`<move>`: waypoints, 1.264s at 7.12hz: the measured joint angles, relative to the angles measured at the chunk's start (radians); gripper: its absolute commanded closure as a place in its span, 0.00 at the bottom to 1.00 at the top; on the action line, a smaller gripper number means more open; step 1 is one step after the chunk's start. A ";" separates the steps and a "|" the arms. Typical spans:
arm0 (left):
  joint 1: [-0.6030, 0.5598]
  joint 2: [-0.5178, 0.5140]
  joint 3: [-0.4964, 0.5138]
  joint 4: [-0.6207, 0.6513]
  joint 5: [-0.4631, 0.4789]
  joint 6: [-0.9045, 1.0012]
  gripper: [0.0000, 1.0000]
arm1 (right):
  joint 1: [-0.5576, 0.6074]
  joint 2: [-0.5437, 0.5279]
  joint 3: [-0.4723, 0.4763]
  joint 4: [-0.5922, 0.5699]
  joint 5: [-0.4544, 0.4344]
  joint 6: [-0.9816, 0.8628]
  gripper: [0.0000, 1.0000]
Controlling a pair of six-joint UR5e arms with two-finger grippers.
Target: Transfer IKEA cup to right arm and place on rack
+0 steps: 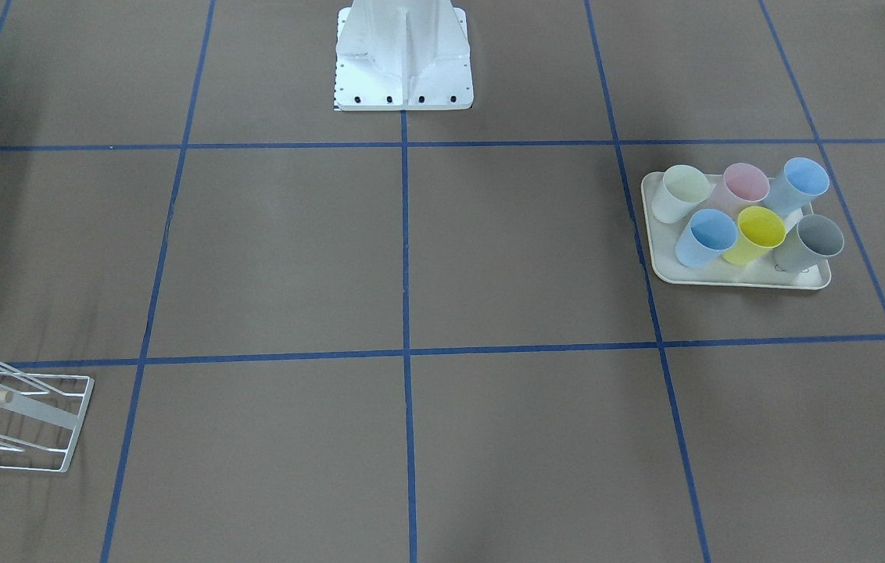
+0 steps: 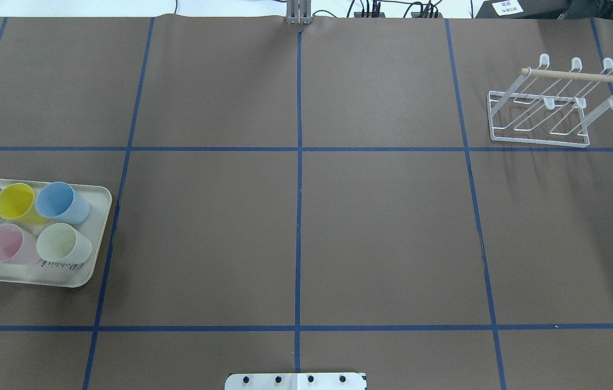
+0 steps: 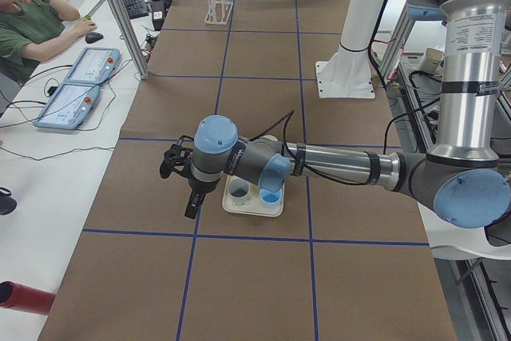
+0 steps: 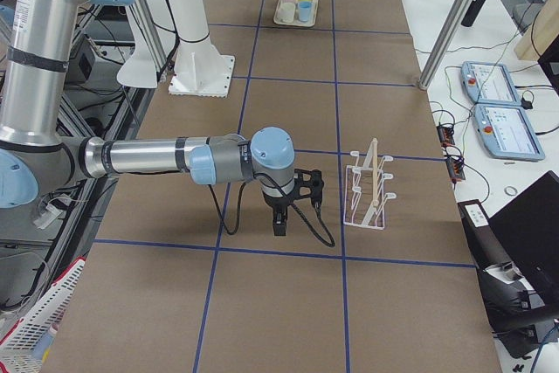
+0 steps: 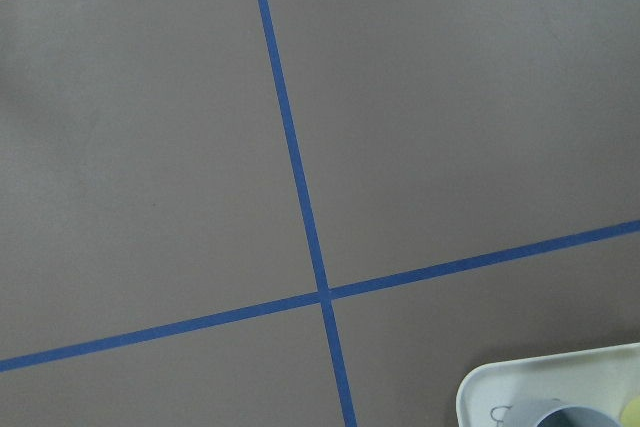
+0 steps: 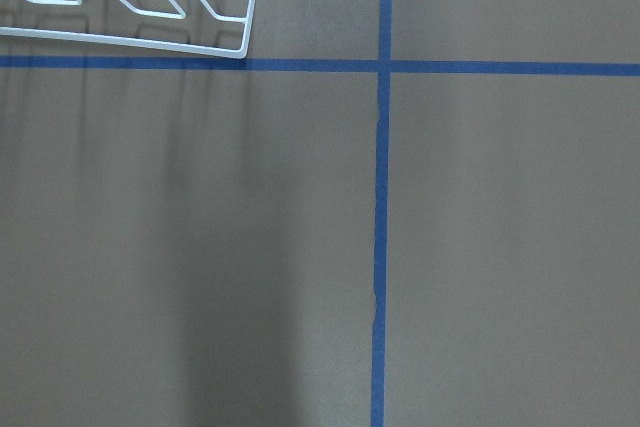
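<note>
Robotics lab, tape-gridded table point(image 2: 393, 227), teach pendants point(image 3: 90, 65), aluminium frame posts point(image 3: 120, 15), seated operator point(image 3: 32, 33)

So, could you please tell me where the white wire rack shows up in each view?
Front-facing: white wire rack at the lower-left edge, cropped.
Overhead: upper right.
Exterior left: far top.
Exterior right: centre-right.
Left wrist: absent.
Right wrist: top-left corner.
Landmark: blue tape line beside its base.

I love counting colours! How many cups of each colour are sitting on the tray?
Blue cups: 2
Pink cup: 1
Yellow cup: 1
Grey cup: 1
White cup: 1
Total: 6 cups on the tray
</note>
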 measured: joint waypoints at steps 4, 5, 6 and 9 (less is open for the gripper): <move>0.047 0.030 0.029 -0.107 -0.063 -0.009 0.00 | -0.022 0.001 0.045 -0.001 0.006 0.049 0.00; 0.107 0.044 0.030 -0.142 -0.066 -0.013 0.00 | -0.058 0.001 0.076 0.003 0.006 0.086 0.00; 0.157 0.058 0.034 -0.155 -0.064 -0.021 0.00 | -0.108 0.001 0.100 0.038 0.007 0.149 0.00; 0.247 0.091 0.038 -0.198 -0.050 -0.232 0.00 | -0.332 0.028 0.153 0.186 -0.105 0.404 0.00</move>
